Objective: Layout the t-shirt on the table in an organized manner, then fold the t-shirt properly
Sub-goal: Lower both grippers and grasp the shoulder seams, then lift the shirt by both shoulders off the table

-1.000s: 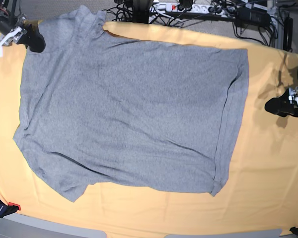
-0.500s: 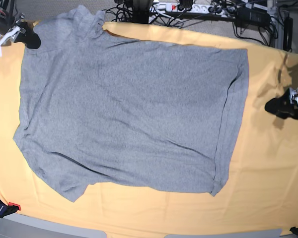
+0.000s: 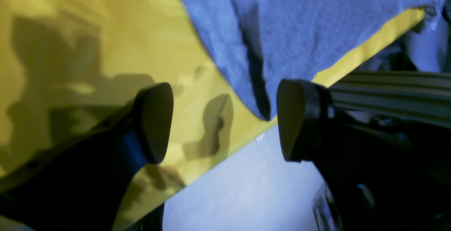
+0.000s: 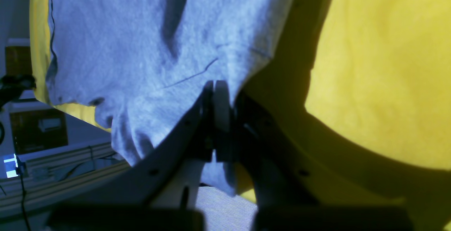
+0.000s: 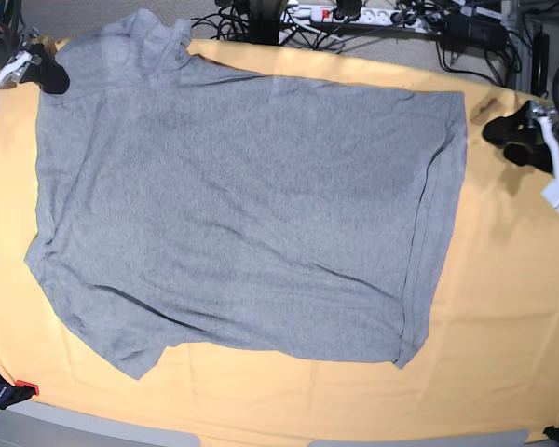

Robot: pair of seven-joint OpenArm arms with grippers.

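Note:
The grey t-shirt (image 5: 242,205) lies spread on the yellow-orange table (image 5: 503,307), plain side up, hem toward the right. At the far left my right gripper (image 5: 54,78) is shut on the edge of the shirt's sleeve. The right wrist view shows its jaws pressed together on grey fabric (image 4: 141,47), right gripper (image 4: 216,90). My left gripper (image 5: 498,133) hovers open just right of the hem's far corner. In the left wrist view the shirt's corner (image 3: 264,111) sits between and beyond the spread fingertips of the left gripper (image 3: 223,120), not touched.
Cables and a power strip (image 5: 354,14) lie beyond the table's far edge. A clamp (image 5: 5,391) grips the front left corner. An aluminium rail (image 3: 387,83) runs past the table edge near my left gripper.
My right gripper shut on the sleeve edge. My left arm moved toward the far edge, closer to the hem's corner, still open.

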